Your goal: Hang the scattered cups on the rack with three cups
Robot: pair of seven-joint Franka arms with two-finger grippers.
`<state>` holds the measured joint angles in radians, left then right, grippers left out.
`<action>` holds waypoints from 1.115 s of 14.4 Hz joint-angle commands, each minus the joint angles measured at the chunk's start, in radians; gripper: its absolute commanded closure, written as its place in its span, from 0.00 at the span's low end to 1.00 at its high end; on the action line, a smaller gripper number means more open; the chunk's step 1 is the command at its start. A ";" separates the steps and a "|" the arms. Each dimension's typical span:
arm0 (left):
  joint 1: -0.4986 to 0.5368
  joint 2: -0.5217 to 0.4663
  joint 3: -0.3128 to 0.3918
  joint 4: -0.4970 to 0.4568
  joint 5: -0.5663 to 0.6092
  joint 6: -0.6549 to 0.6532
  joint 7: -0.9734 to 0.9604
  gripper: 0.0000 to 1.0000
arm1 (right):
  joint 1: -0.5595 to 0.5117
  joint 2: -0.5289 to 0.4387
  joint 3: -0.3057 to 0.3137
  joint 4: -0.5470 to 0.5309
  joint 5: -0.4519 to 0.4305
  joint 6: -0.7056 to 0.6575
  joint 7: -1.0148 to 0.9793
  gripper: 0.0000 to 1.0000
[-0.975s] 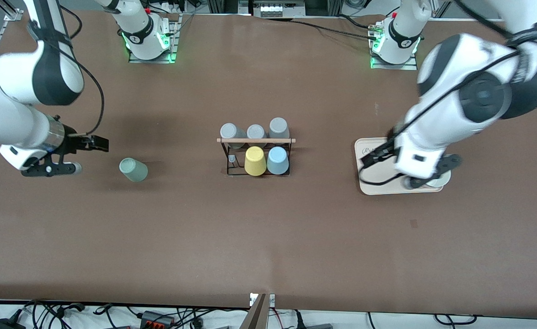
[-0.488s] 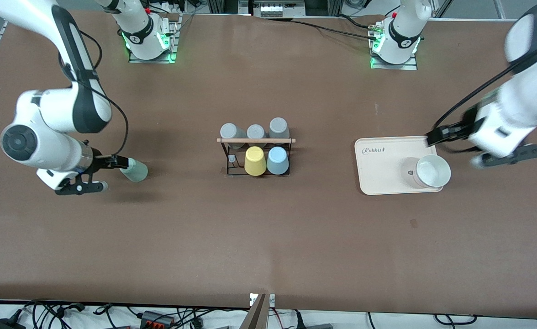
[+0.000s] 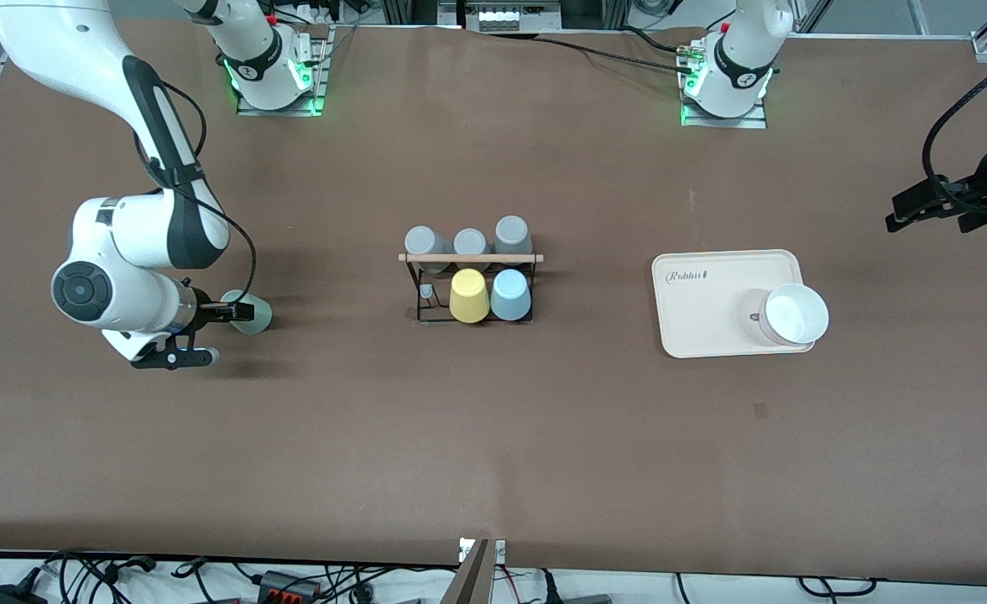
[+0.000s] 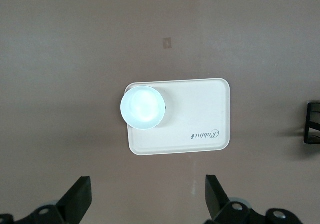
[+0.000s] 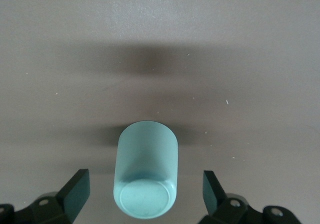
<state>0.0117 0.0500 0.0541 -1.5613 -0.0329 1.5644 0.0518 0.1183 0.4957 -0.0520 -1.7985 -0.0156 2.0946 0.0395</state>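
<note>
A pale mint green cup [image 3: 257, 316] [image 5: 146, 169] stands upside down toward the right arm's end of the table. My right gripper [image 3: 229, 334] [image 5: 145, 199] is open around it, one finger on each side of the cup's base and not touching it. The rack [image 3: 470, 258] stands mid-table. A light blue cup [image 3: 510, 294] and a yellow cup [image 3: 468, 295] hang on its nearer side, and three grey cups [image 3: 470, 242] on its farther side. My left gripper [image 3: 951, 225] [image 4: 147, 204] hangs open and empty over bare table at the left arm's end.
A cream tray [image 3: 703, 294] [image 4: 200, 108] lies between the rack and the left arm's end, with a white cup [image 3: 793, 314] [image 4: 143, 106] on its near corner. One grey peg [image 3: 426, 292] of the rack, beside the yellow cup, is bare.
The right gripper moved in to the mint cup and now straddles it. The left arm swung away from over the tray to the table's end, uncovering the white cup.
</note>
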 commanded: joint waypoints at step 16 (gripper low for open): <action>-0.022 -0.001 0.006 0.165 0.028 -0.172 -0.013 0.00 | 0.006 0.029 0.006 0.014 0.012 -0.085 0.020 0.74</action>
<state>-0.0032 0.0418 0.0538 -1.4123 -0.0076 1.4094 0.0492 0.1209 0.5578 -0.0518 -1.7990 -0.0143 2.0635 0.0447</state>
